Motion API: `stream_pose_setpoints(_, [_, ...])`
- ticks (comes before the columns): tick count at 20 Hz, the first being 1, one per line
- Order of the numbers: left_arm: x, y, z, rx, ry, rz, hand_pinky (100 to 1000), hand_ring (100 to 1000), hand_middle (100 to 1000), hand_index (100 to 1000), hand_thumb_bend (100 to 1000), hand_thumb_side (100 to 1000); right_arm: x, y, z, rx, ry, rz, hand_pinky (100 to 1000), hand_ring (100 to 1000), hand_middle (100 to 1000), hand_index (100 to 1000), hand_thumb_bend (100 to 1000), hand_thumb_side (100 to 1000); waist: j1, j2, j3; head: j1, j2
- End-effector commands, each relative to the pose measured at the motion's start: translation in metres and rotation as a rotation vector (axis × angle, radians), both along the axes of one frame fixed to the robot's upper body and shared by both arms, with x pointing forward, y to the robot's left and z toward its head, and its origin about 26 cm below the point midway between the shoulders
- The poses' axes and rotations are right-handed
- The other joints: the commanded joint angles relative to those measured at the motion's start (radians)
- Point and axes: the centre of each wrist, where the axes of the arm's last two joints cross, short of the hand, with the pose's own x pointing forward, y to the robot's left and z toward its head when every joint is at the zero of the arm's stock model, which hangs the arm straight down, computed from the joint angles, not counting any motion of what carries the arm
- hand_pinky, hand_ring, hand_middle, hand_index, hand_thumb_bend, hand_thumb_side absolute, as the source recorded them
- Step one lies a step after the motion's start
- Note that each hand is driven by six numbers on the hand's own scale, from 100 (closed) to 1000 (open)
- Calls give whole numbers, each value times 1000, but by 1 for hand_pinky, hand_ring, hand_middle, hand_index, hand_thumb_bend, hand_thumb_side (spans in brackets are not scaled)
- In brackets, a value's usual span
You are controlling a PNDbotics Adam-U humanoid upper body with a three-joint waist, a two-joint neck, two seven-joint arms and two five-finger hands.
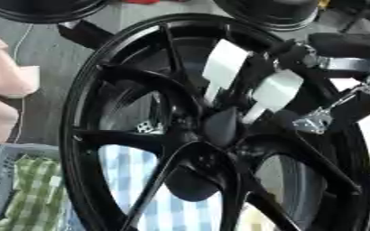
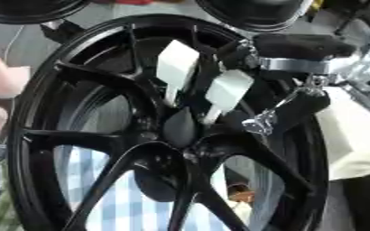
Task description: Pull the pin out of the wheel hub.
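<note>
While right hand (image 2: 190, 106) reaches w/ straight fingers onto wheel hub (image 2: 176, 135) centre, pin can't be made out.

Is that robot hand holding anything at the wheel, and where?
Cannot be told. The right hand reaches the centre of the black wheel, but whether it grips anything there is hidden.

Glossy black wheel hub (image 1: 219, 131), blue-and-white checked cloth (image 1: 133, 171) behind its spokes at six o'clock, green-and-white checked cloth (image 1: 38, 189) at eight o'clock, black-and-silver right hand (image 2: 298, 67) at two o'clock.
</note>
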Motion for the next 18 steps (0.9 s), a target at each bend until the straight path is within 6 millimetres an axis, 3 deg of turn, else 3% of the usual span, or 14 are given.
stream_pose_setpoints(1, [-3,-1,8,12,-26,-5,848,662,650,765,139,735,-4,-2,8,-26,-29,-24,824,828,799,847,313,100,6,-20,-3,-4,-13])
stream_pose_setpoints(14, [-3,-2,9,8,-29,-10,849,662,646,765,142,734,-5,-5,9,-18,-65,-62,824,837,796,840,325,100,4,-18,-4,-2,-47])
stream_pose_setpoints(18, [-3,-2,9,8,-30,-10,849,661,646,765,142,734,-5,-5,8,-4,-61,-56,818,826,765,817,249,100,3,-18,-3,-5,-49])
